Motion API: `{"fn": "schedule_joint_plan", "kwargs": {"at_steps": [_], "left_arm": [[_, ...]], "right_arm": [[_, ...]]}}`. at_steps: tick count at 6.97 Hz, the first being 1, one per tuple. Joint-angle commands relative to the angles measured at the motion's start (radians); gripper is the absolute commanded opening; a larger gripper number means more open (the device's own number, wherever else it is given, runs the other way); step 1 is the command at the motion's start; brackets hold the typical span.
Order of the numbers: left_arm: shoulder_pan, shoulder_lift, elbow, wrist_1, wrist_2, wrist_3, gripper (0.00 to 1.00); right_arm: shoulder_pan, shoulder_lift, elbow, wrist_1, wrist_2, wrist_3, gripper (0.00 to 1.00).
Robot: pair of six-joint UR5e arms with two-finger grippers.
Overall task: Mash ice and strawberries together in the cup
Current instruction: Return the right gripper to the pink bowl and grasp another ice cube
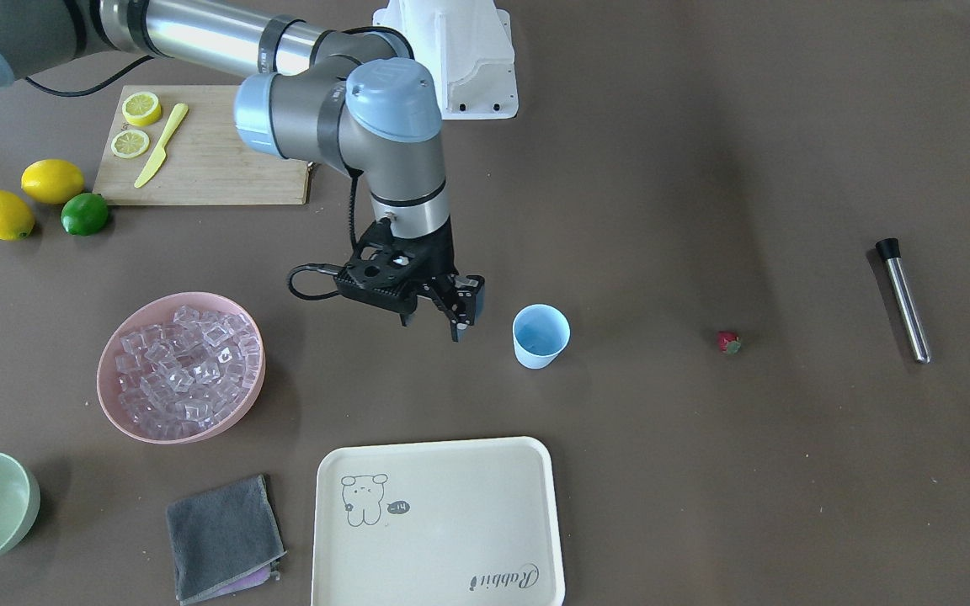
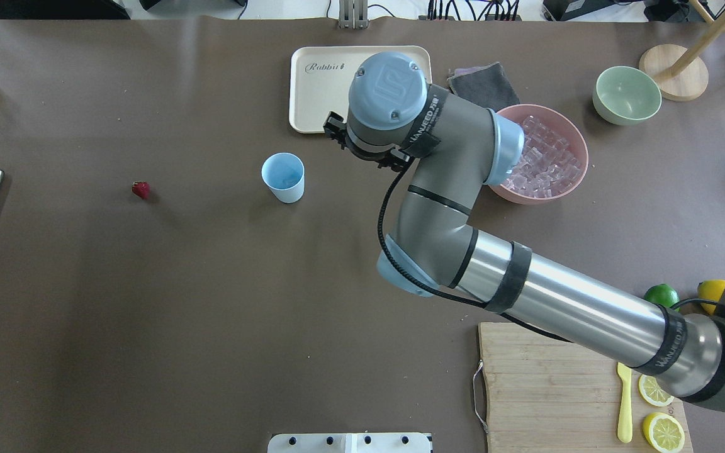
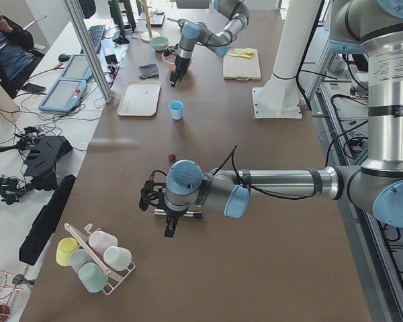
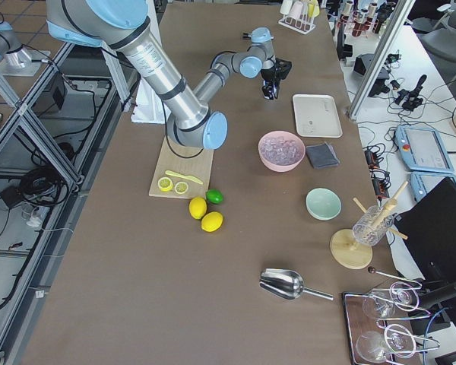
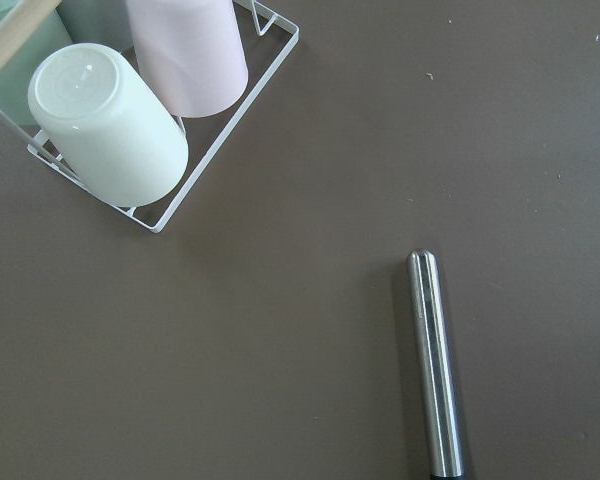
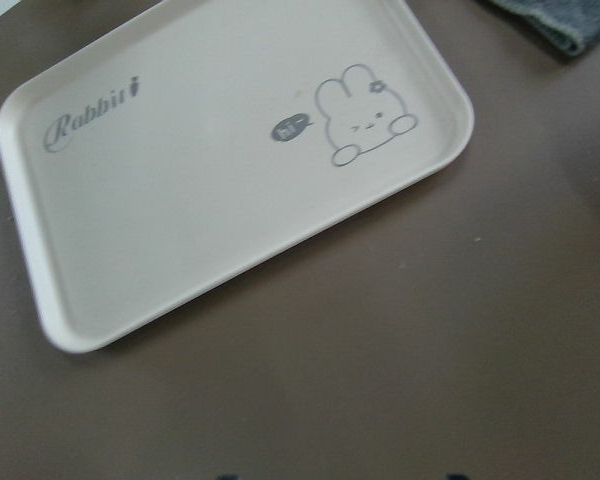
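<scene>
two opposed high views sharing the cup [image 1: 540, 336], wrist views close, downward

Pale blue tapered cup [image 1: 540, 336], upright, mouth up. Tiny red strawberry [image 1: 728, 342], green cap, lying loose well apart from cup, on robot's left of it. Clear ice cubes [image 1: 184, 370] heaped in pink bowl [image 1: 102, 370], near cup, robot's right side.

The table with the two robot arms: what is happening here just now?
The right gripper hangs above the table between the pink bowl of ice and the pale blue cup, which looks empty. It carries no ice cube. The strawberry lies alone on the table beyond the cup. The left gripper hangs near the steel rod at the table's end. No mashing has begun.
</scene>
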Motion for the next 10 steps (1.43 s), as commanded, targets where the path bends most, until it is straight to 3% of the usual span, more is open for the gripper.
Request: {"fn": "schedule_joint_plan", "kwargs": {"at_steps": [1, 3, 6, 10], "left_arm": [[-0.001, 0.002, 0.001, 0.0, 0.0, 0.0, 0.99], [-0.001, 0.0, -0.001, -0.002, 0.0, 0.0, 0.99], [-0.005, 0.028, -0.035, 0.0, 0.0, 0.0, 0.99], [-0.005, 0.028, -0.036, 0.0, 0.0, 0.0, 0.99]], "right_arm": [[0.106, -0.224, 0.222, -0.133, 0.063, -0.135, 0.7], [0.152, -0.312, 0.238, -0.148, 0.055, -0.179, 0.65], [0.111, -0.312, 0.153, -0.149, -0.021, -0.171, 0.61], [0.082, -0.311, 0.143, -0.149, -0.023, -0.168, 0.59]]}}
